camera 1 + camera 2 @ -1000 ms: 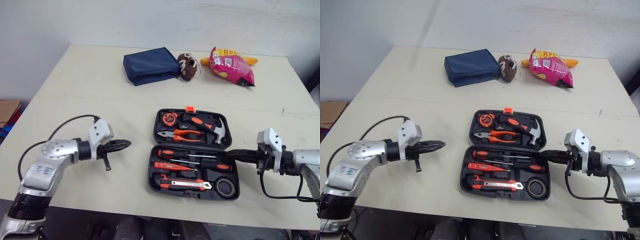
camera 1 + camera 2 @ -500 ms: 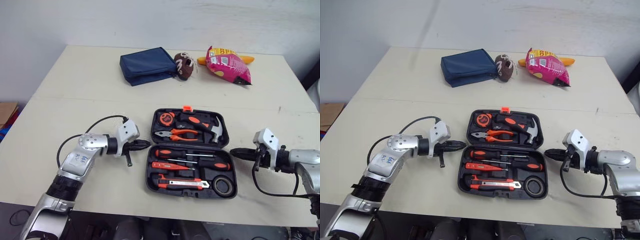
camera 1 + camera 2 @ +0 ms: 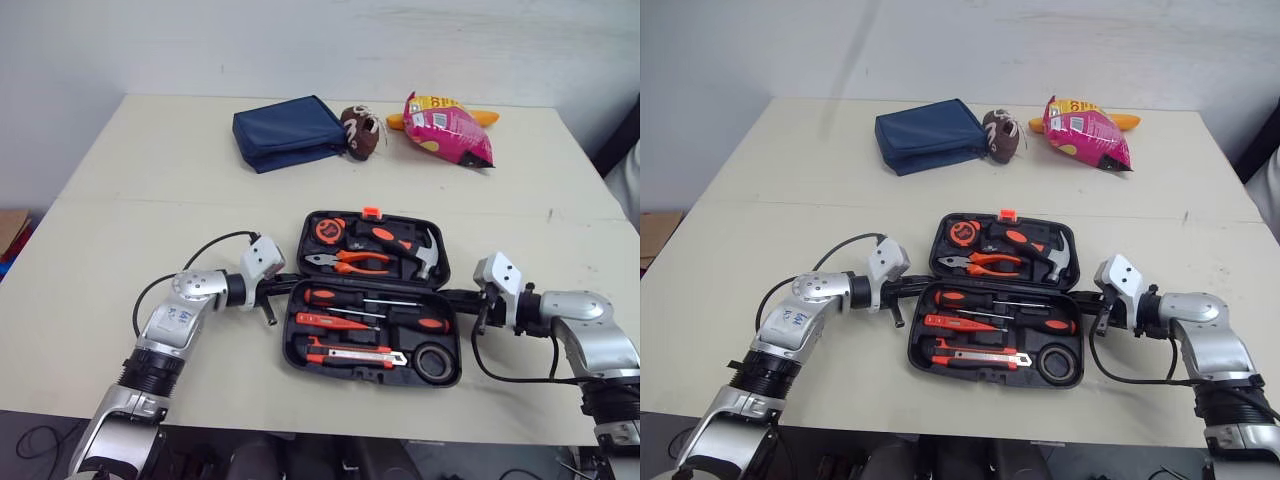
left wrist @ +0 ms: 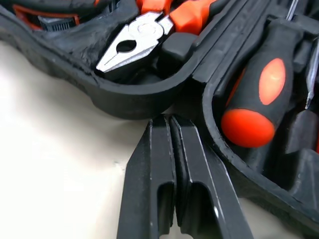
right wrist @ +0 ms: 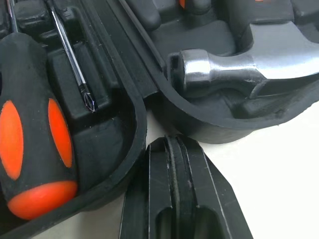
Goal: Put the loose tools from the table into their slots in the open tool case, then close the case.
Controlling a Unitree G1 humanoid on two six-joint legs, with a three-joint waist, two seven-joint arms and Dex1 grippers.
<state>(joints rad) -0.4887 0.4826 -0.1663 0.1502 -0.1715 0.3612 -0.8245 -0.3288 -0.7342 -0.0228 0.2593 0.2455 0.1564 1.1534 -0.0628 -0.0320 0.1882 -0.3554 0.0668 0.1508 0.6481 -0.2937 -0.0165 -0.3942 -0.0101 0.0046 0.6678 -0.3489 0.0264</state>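
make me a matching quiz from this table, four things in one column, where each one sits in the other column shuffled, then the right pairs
Things
1. dark blue fabric pouch
2. pink snack bag
3. steel-headed hammer
4. black roll of tape

Places
A. near half of the open black plastic tool case, right corner
B. far side of the table, right of the brown ball-shaped toy
C. far half of the case, right end
D. far side of the table, left of the brown toy

Pairs: 1-D, 2-B, 3-C, 4-A
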